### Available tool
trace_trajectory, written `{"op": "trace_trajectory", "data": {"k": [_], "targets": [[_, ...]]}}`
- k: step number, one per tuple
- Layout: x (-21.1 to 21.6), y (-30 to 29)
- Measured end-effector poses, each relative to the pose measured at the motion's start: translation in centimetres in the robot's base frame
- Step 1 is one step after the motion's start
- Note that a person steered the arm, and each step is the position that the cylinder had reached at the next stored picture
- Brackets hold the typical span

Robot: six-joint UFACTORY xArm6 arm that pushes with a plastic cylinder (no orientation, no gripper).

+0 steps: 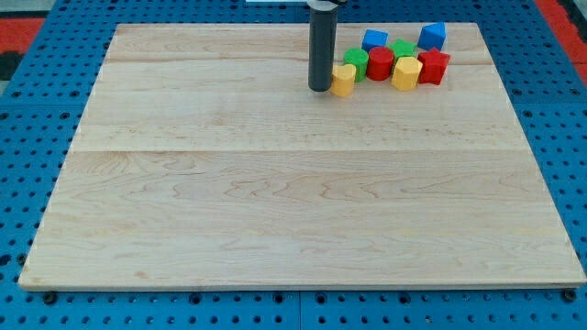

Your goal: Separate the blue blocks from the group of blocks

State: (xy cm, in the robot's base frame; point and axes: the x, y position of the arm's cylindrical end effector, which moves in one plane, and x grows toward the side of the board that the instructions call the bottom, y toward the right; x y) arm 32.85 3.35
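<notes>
Several blocks cluster at the view's top right of the wooden board (275,183). Two blue blocks sit at the back: one (374,39) at the cluster's top left, a blue triangular block at the top right. In front lie a green cylinder (356,61), a green block (401,48), a red cylinder (380,63), a red block (433,67), a yellow block (406,72) and a smaller yellow block (343,80). My tip (320,88) rests on the board just left of the small yellow block, touching or nearly touching it.
The board lies on a blue perforated table (37,137). A red strip (27,23) shows at the view's top left and top right corners.
</notes>
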Motion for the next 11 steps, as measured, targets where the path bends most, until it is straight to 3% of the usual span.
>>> {"op": "trace_trajectory", "data": {"k": [1, 2, 3, 4, 5, 6, 9, 10, 11], "targets": [[0.0, 0.0], [4.1, 5.1], [6.3, 16.9], [0.6, 27.6], [-6.8, 31.2], [-12.1, 27.6], [-6.5, 6.5], [-4.9, 1.3], [-6.4, 1.4]]}}
